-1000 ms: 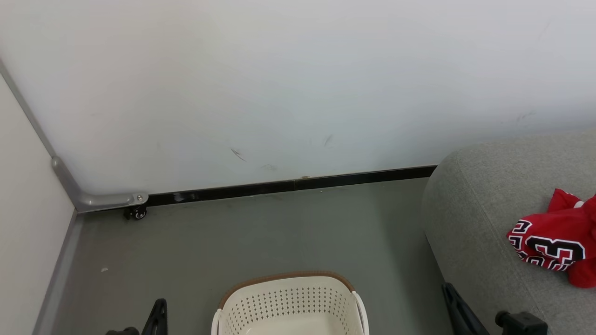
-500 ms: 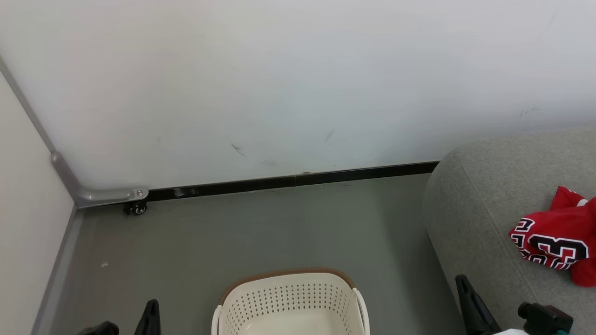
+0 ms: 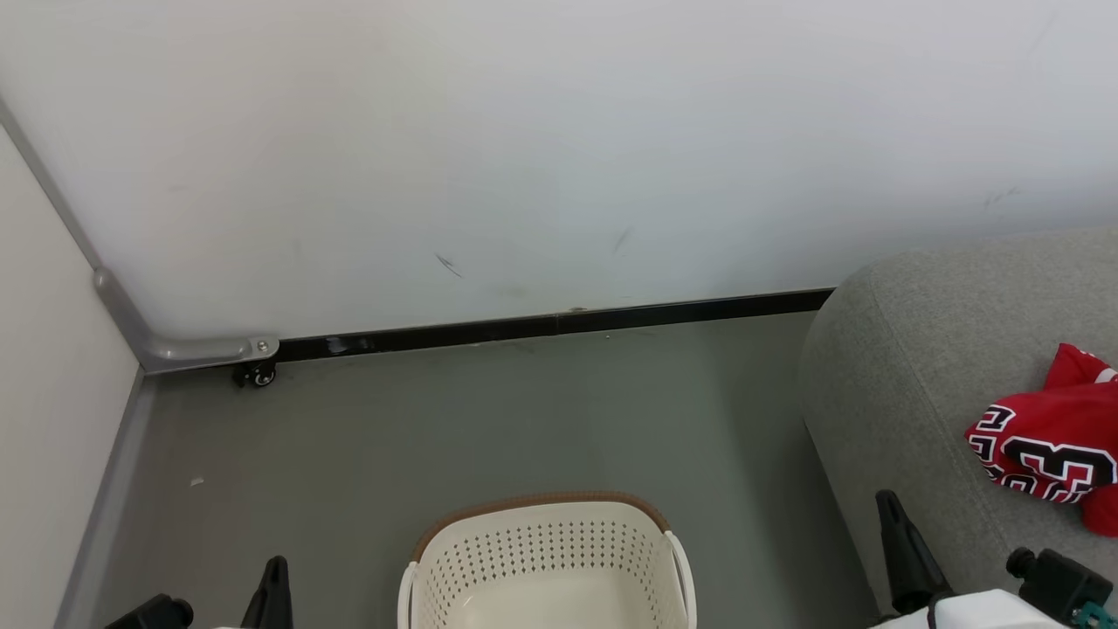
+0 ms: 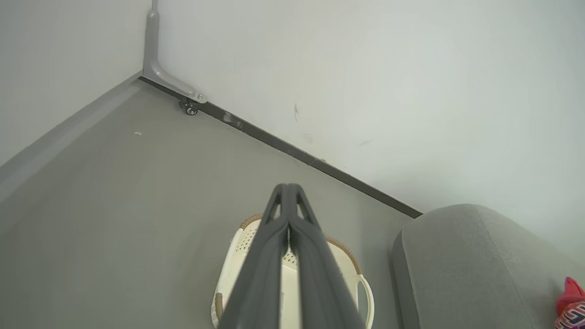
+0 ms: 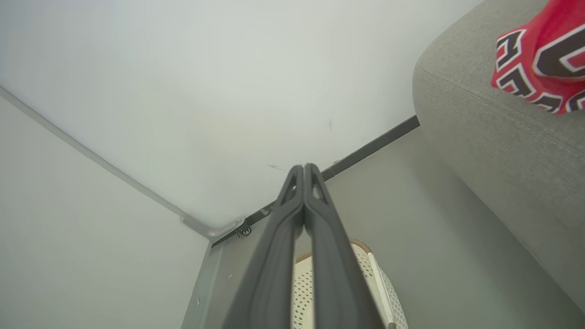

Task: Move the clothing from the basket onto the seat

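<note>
My left gripper [image 4: 288,188] clenched tight, near the cream laundry basket [image 3: 541,552], my right gripper [image 5: 304,167] clenched too, red number 23 jersey [image 3: 1044,454] lying on the grey sofa [image 3: 900,376]

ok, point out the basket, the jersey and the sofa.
basket [image 3: 541,555], head view, perforated back wall.
jersey [image 3: 1052,463], head view, number print.
sofa [image 3: 900,376], head view, bare rounded grey edge.
</note>
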Tool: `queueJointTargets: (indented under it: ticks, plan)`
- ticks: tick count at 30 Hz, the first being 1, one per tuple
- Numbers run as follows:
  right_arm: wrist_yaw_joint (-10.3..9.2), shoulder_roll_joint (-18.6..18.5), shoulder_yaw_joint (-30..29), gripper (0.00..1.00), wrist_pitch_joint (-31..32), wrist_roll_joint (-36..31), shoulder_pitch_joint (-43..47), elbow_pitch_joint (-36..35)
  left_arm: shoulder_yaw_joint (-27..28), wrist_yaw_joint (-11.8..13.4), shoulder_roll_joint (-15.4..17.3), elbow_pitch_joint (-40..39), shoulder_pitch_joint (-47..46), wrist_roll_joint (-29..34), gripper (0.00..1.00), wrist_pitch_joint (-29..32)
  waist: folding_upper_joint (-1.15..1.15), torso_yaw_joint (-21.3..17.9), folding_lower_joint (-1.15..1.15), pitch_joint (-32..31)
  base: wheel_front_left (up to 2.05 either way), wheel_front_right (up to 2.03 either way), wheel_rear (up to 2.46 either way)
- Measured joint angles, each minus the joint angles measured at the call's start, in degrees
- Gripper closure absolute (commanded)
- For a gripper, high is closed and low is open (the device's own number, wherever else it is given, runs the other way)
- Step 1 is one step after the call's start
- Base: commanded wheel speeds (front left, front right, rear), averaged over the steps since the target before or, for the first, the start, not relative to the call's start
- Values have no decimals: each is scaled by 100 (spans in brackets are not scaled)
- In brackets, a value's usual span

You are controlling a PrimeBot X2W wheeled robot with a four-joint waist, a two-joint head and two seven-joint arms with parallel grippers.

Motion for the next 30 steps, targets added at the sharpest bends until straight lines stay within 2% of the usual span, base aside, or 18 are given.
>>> queueJointTargets:
  ticks: [6,12,30]
  plan:
    - [0,0,-90,100,118,479,-49,-77,118,-145,-66,-14,-97,-446,100,124,0,12,16,17,0,0,0]
    - [-1,0,-152,100,227,968,-60,-113,234,-252,-108,-18,-116,-879,100,247,0,23,17,45,0,0,0]
    - [-1,0,-353,100,539,2416,-317,-185,560,-639,-260,-20,-352,-2247,100,579,0,56,-62,224,0,0,0]
